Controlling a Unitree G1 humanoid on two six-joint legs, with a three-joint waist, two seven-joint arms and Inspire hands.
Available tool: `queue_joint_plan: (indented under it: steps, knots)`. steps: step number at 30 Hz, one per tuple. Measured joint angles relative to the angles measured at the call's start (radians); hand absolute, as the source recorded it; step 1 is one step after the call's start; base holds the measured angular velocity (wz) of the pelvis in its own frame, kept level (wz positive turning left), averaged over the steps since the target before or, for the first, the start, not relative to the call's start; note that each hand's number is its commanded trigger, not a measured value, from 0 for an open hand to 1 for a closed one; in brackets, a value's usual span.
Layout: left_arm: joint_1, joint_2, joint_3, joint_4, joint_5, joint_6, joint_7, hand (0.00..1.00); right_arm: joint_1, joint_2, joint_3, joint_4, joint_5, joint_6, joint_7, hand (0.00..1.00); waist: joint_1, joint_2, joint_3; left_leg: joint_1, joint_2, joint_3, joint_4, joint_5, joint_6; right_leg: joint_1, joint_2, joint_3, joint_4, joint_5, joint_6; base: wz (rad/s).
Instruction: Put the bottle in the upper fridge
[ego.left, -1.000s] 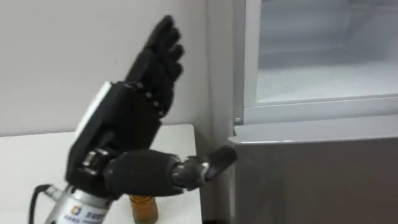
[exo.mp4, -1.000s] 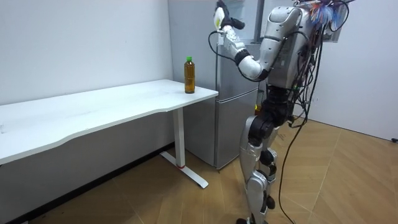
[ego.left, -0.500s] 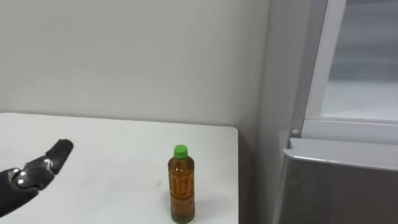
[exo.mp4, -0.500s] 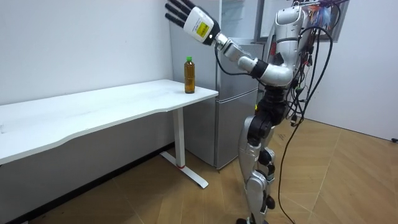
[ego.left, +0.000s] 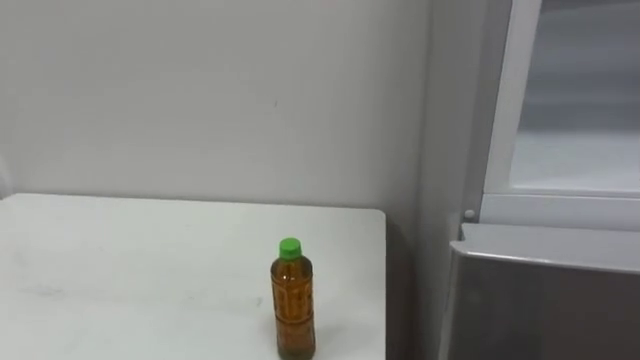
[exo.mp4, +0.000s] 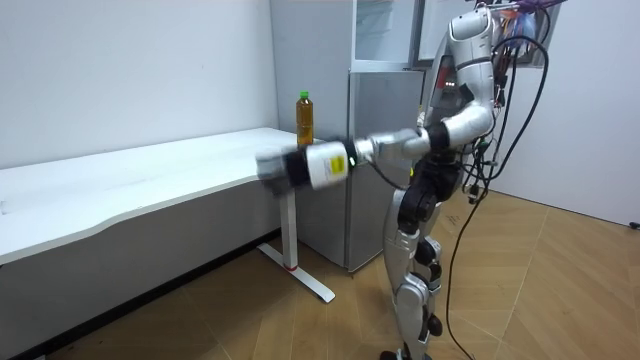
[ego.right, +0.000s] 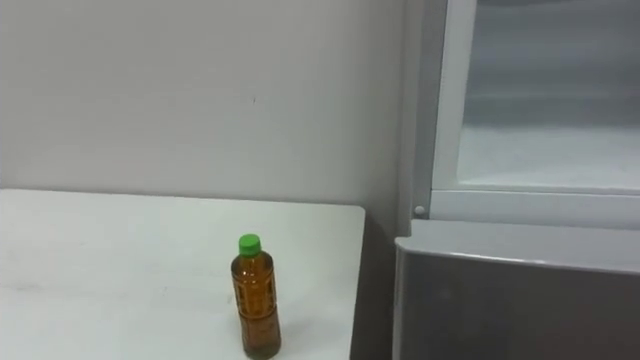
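A bottle (ego.left: 291, 298) of brown drink with a green cap stands upright on the white table (ego.left: 120, 270), close to the table's end nearest the fridge. In the room view the bottle (exo.mp4: 304, 119) stands at the table's far corner. The upper fridge compartment (ego.left: 575, 150) is open and shows a pale, bare interior. My left hand (exo.mp4: 278, 167) is stretched out low in front of the table's edge, below the bottle and apart from it, blurred by motion. I stand facing the table's end, just beside the fridge (exo.mp4: 380, 160).
The grey lower fridge door (ego.left: 540, 300) is shut, right of the table with a narrow gap between. A plain wall runs behind the table. In the room view the table (exo.mp4: 150, 180) is long, on white legs, over wooden floor.
My left arm has swung from raised high above the bottle down to about table-edge height and has left the eye view. The bottle has not moved.
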Motion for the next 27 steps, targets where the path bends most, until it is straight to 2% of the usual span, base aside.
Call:
queue_joint_plan:
  steps: [1, 3, 4, 6, 8, 11, 12, 15, 19, 22, 24, 27]
  knots:
    - [0.004, -0.001, -0.01, 0.041, -0.002, -0.004, 0.001, 0.0, -0.001, 0.0, -0.001, 0.0, 0.0, 0.0, 0.0, 0.0, 0.001, -0.002, -0.0002, -0.001, 0.0, 0.0, 0.0, 0.0, 0.0, -0.001, 0.0, 0.0, 0.0, 0.0, 0.0, 0.04]
    - [0.012, -0.001, -0.063, 0.214, 0.001, -0.008, 0.003, 0.0, 0.002, 0.002, -0.008, -0.007, -0.001, -0.001, 0.0, 0.0, -0.002, -0.002, -0.0018, -0.006, 0.0, 0.001, 0.001, -0.001, 0.0, -0.001, -0.002, -0.01, -0.005, 0.0, 0.001, 0.08]
    - [0.013, -0.002, -0.079, 0.251, 0.001, -0.008, 0.002, 0.0, 0.004, 0.003, -0.008, -0.007, -0.001, -0.001, 0.001, 0.0, -0.002, -0.006, -0.0009, -0.006, 0.0, -0.001, 0.0, -0.001, 0.0, 0.0, -0.002, -0.015, -0.005, 0.0, 0.001, 0.12]
    - [0.005, -0.002, -0.124, 0.446, 0.008, -0.013, -0.027, 0.0, 0.006, 0.004, -0.02, -0.006, -0.021, -0.001, 0.01, 0.0, 0.001, -0.009, -0.0024, 0.007, 0.0, -0.001, -0.015, -0.002, -0.001, 0.005, -0.002, -0.013, -0.005, 0.0, 0.002, 0.03]
    - [0.017, -0.002, -0.159, 0.533, 0.006, -0.006, -0.037, 0.0, 0.006, 0.006, -0.019, -0.004, -0.021, -0.001, 0.011, 0.0, -0.012, -0.011, -0.002, 0.011, 0.001, -0.001, -0.02, -0.005, -0.001, 0.009, 0.0, -0.015, -0.004, -0.002, 0.004, 0.02]
    - [0.025, 0.007, -0.219, 0.659, 0.039, -0.003, -0.058, 0.0, 0.006, 0.005, -0.015, 0.003, -0.012, 0.002, 0.007, 0.0, -0.012, -0.009, -0.0029, 0.011, 0.004, 0.0, -0.019, -0.016, -0.002, 0.009, 0.003, -0.016, -0.004, -0.002, 0.005, 0.0]
    - [0.024, 0.013, -0.237, 0.706, 0.056, 0.009, -0.067, 0.0, 0.004, 0.004, -0.01, 0.004, -0.007, 0.01, 0.003, 0.0, -0.015, -0.009, -0.0029, 0.012, 0.005, 0.004, -0.019, -0.017, -0.002, 0.009, 0.004, -0.015, -0.004, -0.002, 0.005, -0.05]
    - [0.022, 0.013, -0.243, 0.788, 0.11, 0.043, -0.088, 0.0, -0.003, 0.004, -0.007, 0.01, 0.01, 0.018, -0.003, 0.0, -0.03, -0.009, -0.0027, 0.012, 0.006, 0.008, -0.021, -0.021, -0.002, 0.007, 0.006, -0.01, -0.004, -0.002, 0.005, -0.04]
    - [0.01, 0.015, -0.243, 0.844, 0.193, 0.072, -0.109, 0.0, -0.004, 0.004, -0.007, 0.016, 0.022, 0.021, -0.003, 0.0, -0.037, -0.009, -0.0028, 0.011, 0.006, 0.012, -0.02, -0.027, 0.0, 0.006, 0.005, -0.01, -0.003, -0.003, 0.007, -0.02]
    - [-0.006, 0.015, -0.244, 0.875, 0.282, 0.106, -0.12, 0.0, -0.015, 0.004, 0.004, 0.015, 0.022, 0.021, -0.002, 0.0, -0.064, -0.009, -0.0029, 0.012, 0.004, 0.014, -0.019, -0.028, 0.001, 0.006, 0.004, -0.009, -0.004, -0.003, 0.009, -0.01]
    - [-0.03, 0.017, -0.252, 0.885, 0.337, 0.132, -0.13, 0.0, -0.025, 0.005, 0.012, 0.016, 0.019, 0.022, -0.001, 0.0, -0.082, -0.01, -0.003, 0.011, 0.003, 0.017, -0.019, -0.027, 0.002, 0.004, 0.004, -0.004, -0.004, -0.003, 0.011, -0.05]
    - [-0.069, 0.019, -0.285, 0.913, 0.362, 0.152, -0.152, 0.0, -0.028, 0.004, 0.022, 0.018, 0.022, 0.022, -0.003, 0.0, -0.086, -0.012, -0.0028, 0.014, 0.003, 0.028, -0.018, -0.027, 0.002, 0.001, 0.004, 0.008, -0.004, -0.006, 0.013, -0.1]
